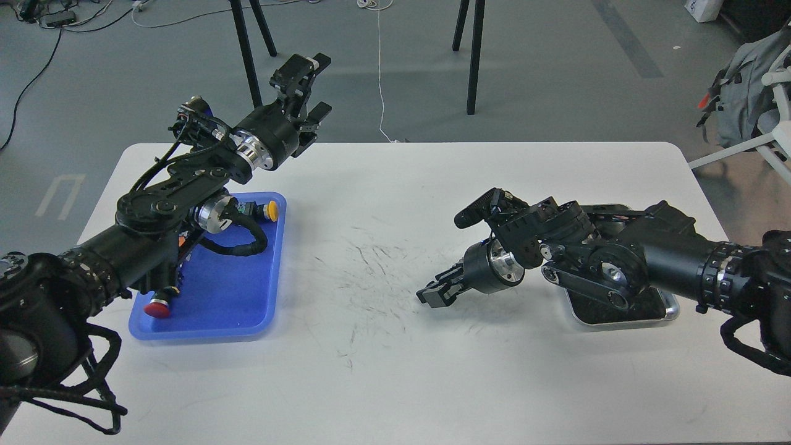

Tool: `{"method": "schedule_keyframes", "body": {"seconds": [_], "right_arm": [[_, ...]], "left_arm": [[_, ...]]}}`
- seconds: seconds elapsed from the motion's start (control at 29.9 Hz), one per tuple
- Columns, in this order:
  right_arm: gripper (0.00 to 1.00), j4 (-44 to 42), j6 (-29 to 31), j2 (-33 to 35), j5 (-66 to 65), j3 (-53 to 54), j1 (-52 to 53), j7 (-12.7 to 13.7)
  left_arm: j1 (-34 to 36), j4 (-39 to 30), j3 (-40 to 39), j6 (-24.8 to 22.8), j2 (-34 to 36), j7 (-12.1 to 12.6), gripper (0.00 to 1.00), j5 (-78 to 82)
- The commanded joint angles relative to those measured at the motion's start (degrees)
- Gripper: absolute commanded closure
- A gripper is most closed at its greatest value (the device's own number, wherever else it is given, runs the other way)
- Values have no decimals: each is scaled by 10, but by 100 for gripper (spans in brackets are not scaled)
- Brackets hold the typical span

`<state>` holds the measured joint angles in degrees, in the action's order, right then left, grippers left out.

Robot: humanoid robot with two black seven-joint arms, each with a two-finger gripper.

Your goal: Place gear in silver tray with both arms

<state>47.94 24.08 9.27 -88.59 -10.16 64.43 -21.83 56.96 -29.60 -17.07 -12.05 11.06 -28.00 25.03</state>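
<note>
The silver tray [623, 324] lies at the table's right, mostly covered by my right forearm. My right gripper [434, 293] hangs low over the table's middle, left of that tray, pointing left. Its dark fingers sit close together and I cannot tell them apart. My left gripper [313, 86] is raised over the table's far left edge, open, with nothing between its fingers. A small yellow round piece [269, 212] lies in the far right corner of the blue tray [247, 309]. I cannot tell whether it is the gear. A red round piece [157, 308] shows under my left arm.
The white table [383, 371] carries dark scuff marks at its middle. Black stand legs [473, 55] and cables are on the floor beyond the far edge. A grey backpack [744, 93] and a chair are off to the right.
</note>
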Motion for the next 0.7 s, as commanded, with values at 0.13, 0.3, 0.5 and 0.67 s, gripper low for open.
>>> {"method": "schedule_keyframes", "body": {"seconds": [0.13, 0.3, 0.5, 0.67], "right_arm": [[53, -7, 0, -8, 0, 1, 0, 0], [59, -7, 0, -10, 0, 1, 1, 0], [65, -8, 0, -10, 0, 1, 2, 1], [70, -7, 2, -10, 0, 1, 2, -1]], "left_arm": [[0, 5, 0, 0, -1, 0, 0, 0], [0, 5, 0, 0, -1, 0, 0, 0], [0, 5, 0, 0, -1, 0, 0, 0], [0, 5, 0, 0, -1, 0, 0, 0]]}}
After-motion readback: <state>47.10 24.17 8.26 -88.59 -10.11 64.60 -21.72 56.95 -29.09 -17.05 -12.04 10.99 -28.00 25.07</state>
